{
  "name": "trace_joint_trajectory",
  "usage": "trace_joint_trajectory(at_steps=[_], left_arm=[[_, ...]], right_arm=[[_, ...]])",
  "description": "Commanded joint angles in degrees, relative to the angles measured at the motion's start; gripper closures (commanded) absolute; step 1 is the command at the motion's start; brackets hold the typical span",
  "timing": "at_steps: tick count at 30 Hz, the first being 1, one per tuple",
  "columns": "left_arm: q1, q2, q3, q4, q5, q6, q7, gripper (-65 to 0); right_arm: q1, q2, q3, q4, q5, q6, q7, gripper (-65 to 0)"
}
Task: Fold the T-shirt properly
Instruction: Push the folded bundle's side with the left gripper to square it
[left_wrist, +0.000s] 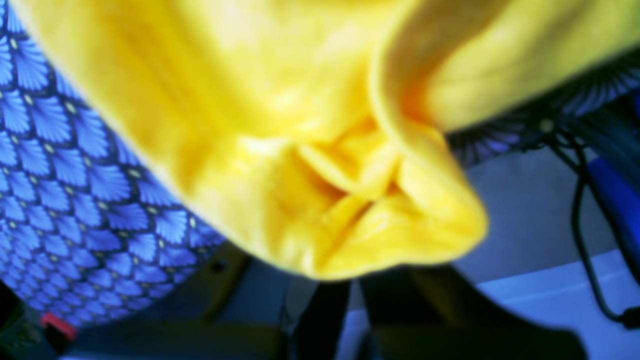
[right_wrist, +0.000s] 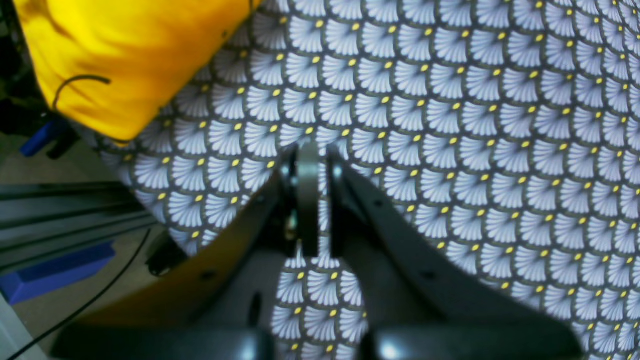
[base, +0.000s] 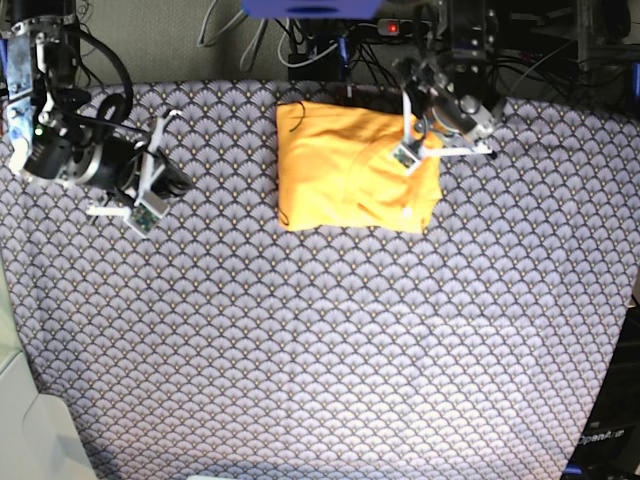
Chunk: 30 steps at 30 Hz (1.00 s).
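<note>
The yellow-orange T-shirt (base: 345, 170) lies folded into a rough rectangle at the back middle of the table. My left gripper (base: 408, 152) is over its right part and is shut on the T-shirt. In the left wrist view a puckered bunch of the T-shirt (left_wrist: 280, 130) covers the fingertips, and only the dark fingers (left_wrist: 322, 315) show below it. My right gripper (right_wrist: 318, 155) hovers shut and empty over bare tablecloth, with a corner of the T-shirt (right_wrist: 130, 55) at the upper left. In the base view the right gripper (base: 180, 184) stands well left of the shirt.
A fan-patterned tablecloth (base: 320, 350) covers the whole table. Cables and a power strip (base: 400, 28) crowd the back edge behind the shirt. Beyond the table edge, the right wrist view shows a dark rail (right_wrist: 60, 210) and a blue block (right_wrist: 55, 272).
</note>
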Motion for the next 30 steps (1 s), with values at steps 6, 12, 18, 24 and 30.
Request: trace_joint_trajectory(at_steps=[6, 12, 18, 24, 30], left_arm=[[-5.3, 1.3, -4.8, -2.6, -1.1, 0.3, -2.1, 0.0], [-9.3, 4.2, -6.0, -3.7, -0.8, 0.3, -1.9, 0.0], [-15.1, 4.5, -6.1, -8.5, -1.1, 0.3, -2.5, 0.0], [-22.2, 4.5, -6.2, -17.5, -1.2, 0.3, -2.6, 0.0], [-28.6, 4.5, -6.9, -23.6, -1.9, 0.3, -6.5, 0.0]], right_arm=[[0.4, 0.7, 0.2, 0.8, 0.7, 0.2, 0.9, -0.8], [0.3, 0.7, 0.2, 0.8, 0.7, 0.2, 0.9, -0.9], [-0.8, 0.7, 0.2, 0.8, 0.7, 0.2, 1.0, -0.9], [-0.9, 0.7, 0.2, 0.8, 0.7, 0.2, 0.9, -0.9], [-2.8, 0.7, 0.1, 0.8, 0.7, 0.2, 1.0, -1.0]])
